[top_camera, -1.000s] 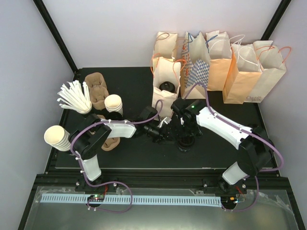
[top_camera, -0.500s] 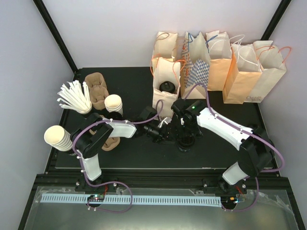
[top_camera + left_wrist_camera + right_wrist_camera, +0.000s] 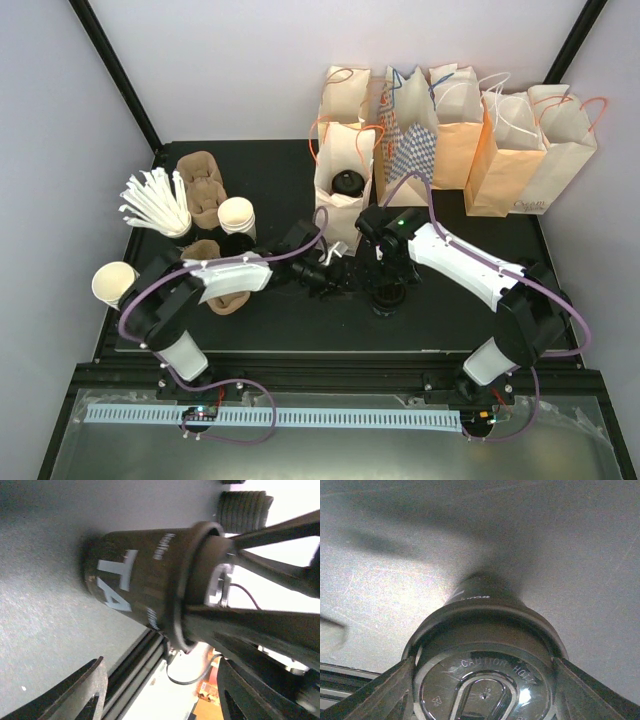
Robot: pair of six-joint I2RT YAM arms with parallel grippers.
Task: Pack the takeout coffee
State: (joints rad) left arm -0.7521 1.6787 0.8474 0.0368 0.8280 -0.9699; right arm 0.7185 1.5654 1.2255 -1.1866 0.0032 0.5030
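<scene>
Upright coffee cup [image 3: 127, 580] stands mid-table [image 3: 270, 170], directly under the right gripper [image 3: 485, 687]. Its fingers sit on either side of the black lid [image 3: 485, 672] rim and look clamped, though contact is hard to confirm. Left gripper [image 3: 162, 692] has fingers apart, facing the cup's side, not touching. Open white bag [image 3: 345, 205] lies just behind the cup; the right arm is better placed to lift it.

My table [image 3: 275, 170]: black mat | rear: paper bags [image 3: 515, 160] | left: pulp carriers [image 3: 203, 182], cream cups [image 3: 237, 213] | centre: takeout coffee [image 3: 130, 585] upright

black-lidded takeout coffee [image 3: 135, 580], upright on table [image 3: 270, 170]
</scene>
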